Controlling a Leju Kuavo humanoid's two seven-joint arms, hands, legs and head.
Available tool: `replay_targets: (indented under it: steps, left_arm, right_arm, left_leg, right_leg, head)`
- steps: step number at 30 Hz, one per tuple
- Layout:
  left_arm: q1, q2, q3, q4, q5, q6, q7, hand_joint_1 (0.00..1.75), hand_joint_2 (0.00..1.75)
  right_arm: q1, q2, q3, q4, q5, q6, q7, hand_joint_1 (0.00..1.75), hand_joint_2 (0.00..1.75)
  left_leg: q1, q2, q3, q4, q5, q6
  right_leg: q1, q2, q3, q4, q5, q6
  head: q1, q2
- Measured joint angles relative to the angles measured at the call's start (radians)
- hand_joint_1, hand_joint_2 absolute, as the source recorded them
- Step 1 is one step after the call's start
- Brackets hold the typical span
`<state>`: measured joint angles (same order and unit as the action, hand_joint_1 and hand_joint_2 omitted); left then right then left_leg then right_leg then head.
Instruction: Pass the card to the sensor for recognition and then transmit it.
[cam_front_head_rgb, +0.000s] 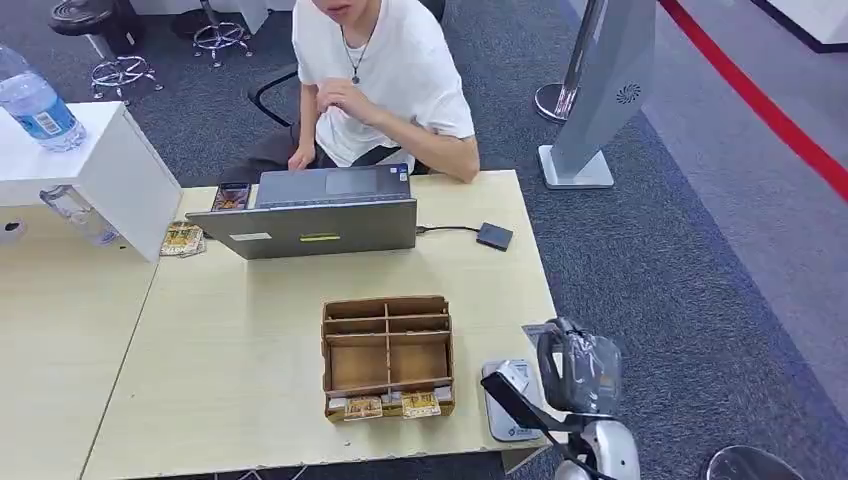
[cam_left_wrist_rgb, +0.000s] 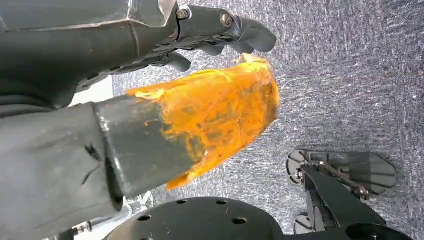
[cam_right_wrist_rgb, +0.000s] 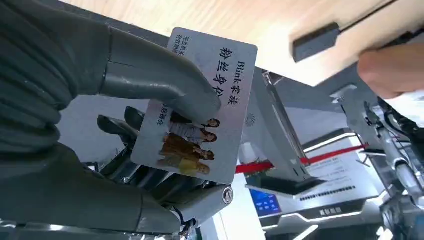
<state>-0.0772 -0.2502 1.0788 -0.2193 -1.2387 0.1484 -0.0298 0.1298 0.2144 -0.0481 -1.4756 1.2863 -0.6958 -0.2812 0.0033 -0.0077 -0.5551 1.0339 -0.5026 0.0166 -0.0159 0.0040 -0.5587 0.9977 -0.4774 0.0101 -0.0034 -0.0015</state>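
My right hand (cam_front_head_rgb: 578, 370) hovers just off the table's front right corner and holds a card (cam_right_wrist_rgb: 200, 105) printed with a group photo and text, the thumb (cam_right_wrist_rgb: 165, 82) pressing on its face. The card's edge (cam_front_head_rgb: 534, 330) pokes out toward the table. A small black sensor (cam_front_head_rgb: 494, 236), wired to the laptop, lies on the table's far right; it appears beyond the card as the black sensor (cam_right_wrist_rgb: 316, 42). My left hand (cam_left_wrist_rgb: 200, 100) hangs over the carpet with nothing in it, its thumb wrapped in orange tape.
A wooden divided box (cam_front_head_rgb: 388, 355) with cards in its front slots stands mid-table. A white flat device (cam_front_head_rgb: 508, 405) lies by the front right corner. A person sits behind the grey laptop (cam_front_head_rgb: 315, 215). A water bottle (cam_front_head_rgb: 36, 105) stands on a white box at the left.
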Motion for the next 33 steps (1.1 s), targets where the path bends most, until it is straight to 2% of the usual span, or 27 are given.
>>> replay_targets:
  steps: [6,16,29,33]
  left_arm:
    - [0.000,0.000,0.000,0.000,-0.005,-0.003,0.001,0.00,0.00]
    - [0.000,0.000,0.000,0.000,-0.020,-0.011,0.002,0.00,0.00]
    - [-0.001,-0.003,0.000,0.000,-0.041,-0.033,-0.001,0.00,0.00]
    - [-0.001,-0.005,0.000,0.000,-0.042,-0.034,-0.001,0.00,0.00]
  right_arm:
    - [-0.003,0.018,-0.007,-0.043,0.012,0.000,-0.033,1.75,1.75]
    - [-0.023,0.031,0.001,-0.083,0.057,0.000,-0.049,1.75,1.75]
    - [-0.128,0.026,0.140,-0.097,0.146,0.000,0.059,1.75,1.75]
    - [-0.146,0.022,0.167,-0.097,0.153,0.000,0.067,1.75,1.75]
  left_leg:
    - [0.000,0.000,0.000,0.000,0.000,0.000]
    - [0.000,0.000,0.000,0.000,0.000,0.000]
    - [0.000,0.000,0.000,0.000,0.001,0.000]
    - [0.000,0.000,0.000,0.000,0.001,0.000]
  right_leg:
    - [0.000,0.000,0.000,0.000,0.000,0.000]
    - [0.000,0.000,0.000,0.000,0.000,0.000]
    - [0.000,0.000,0.000,0.000,0.001,-0.001]
    - [0.000,0.000,0.000,0.000,0.001,-0.001]
  head:
    - [0.000,0.000]
    - [0.000,0.000]
    - [0.000,0.000]
    - [0.000,0.000]
